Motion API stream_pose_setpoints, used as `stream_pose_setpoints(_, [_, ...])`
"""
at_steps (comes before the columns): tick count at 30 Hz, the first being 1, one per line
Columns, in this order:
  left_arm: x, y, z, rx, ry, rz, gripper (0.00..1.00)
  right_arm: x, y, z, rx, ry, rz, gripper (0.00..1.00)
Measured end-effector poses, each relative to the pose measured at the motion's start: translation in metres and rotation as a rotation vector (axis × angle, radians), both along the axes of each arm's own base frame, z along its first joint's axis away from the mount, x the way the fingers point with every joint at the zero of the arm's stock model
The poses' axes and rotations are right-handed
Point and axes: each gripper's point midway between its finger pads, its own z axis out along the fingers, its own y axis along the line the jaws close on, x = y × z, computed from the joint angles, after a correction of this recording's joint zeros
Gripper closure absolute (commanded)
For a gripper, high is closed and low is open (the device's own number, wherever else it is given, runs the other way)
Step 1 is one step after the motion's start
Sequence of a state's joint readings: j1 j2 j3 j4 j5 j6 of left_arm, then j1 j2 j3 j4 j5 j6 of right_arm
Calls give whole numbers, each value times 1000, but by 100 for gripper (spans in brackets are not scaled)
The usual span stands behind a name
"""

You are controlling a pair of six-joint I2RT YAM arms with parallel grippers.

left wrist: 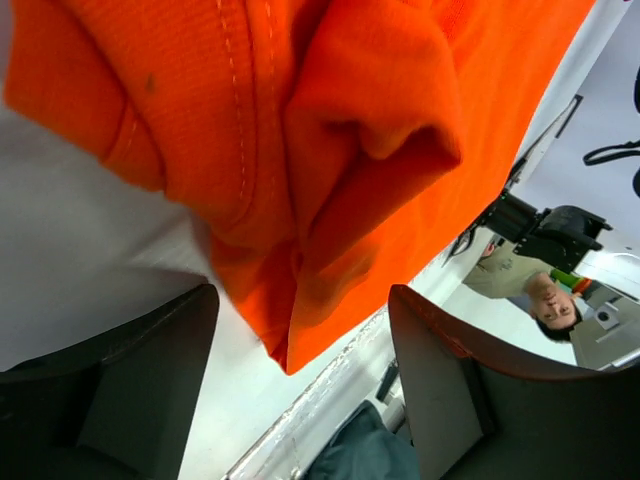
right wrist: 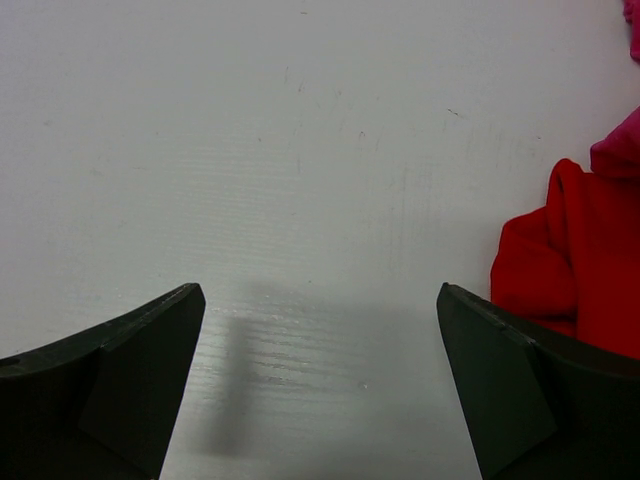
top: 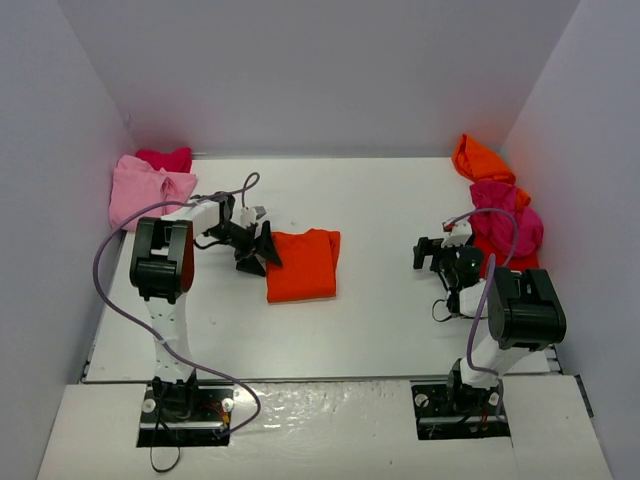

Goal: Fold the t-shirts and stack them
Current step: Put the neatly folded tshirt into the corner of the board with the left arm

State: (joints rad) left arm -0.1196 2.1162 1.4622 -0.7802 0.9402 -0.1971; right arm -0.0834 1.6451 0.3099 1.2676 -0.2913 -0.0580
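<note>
White table (top: 400, 320) forms the floor of a pale-walled enclosure. The left gripper (top: 257, 243) has its jaws apart. In its wrist view a folded corner of the orange-red tee (left wrist: 330, 130) reaches into the gap between the two dark fingers (left wrist: 130, 400). Neither finger is seen pressing the cloth, though the nearest cloth is blurred and most of the garment is cut off by the top edge of that view. From above, the same tee (top: 303, 263) lies folded into a rough rectangle directly ahead of this gripper. Whether its near edge touches the fingertips or sits just beside them, the overhead view cannot settle. Behind the gripper, in the wall corner, a light pink tee (top: 145, 192) lies crumpled, with a crimson tee (top: 165, 158) partly hidden beyond it. Past the table edge in the left wrist view, a person (left wrist: 540, 295) shows only in part.

The right gripper (right wrist: 320, 290) is spread wide over bare table and holds nothing. Just off its right-hand finger lies a red tee (right wrist: 585, 270), cut off by the frame, with a sliver of magenta tee (right wrist: 620, 150) above it. Overhead, that heap sits beside the gripper along the right wall, the orange tee (top: 480, 160) farthest away. How many garments it holds cannot be told.
</note>
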Motion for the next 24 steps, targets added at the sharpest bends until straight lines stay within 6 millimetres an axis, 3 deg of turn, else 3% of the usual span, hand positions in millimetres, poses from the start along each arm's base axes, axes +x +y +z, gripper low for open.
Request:
stream_pose_setpoints(5, [2, -13, 1, -13, 15, -29, 34, 0, 0, 0, 0, 0, 0, 0])
stream_pose_setpoints(15, [6, -69, 2, -31, -28, -174, 34, 0, 0, 0, 0, 0, 0, 0])
stream_pose_setpoints(18, [8, -81, 2, -65, -29, -194, 50, 0, 0, 0, 0, 0, 0, 0])
stream_pose_setpoints(20, [10, -86, -3, -84, -17, -198, 99, 0, 0, 0, 0, 0, 0, 0])
stream_pose_setpoints(24, [15, -92, -18, -113, 17, -197, 100, 0, 0, 0, 0, 0, -1, 0])
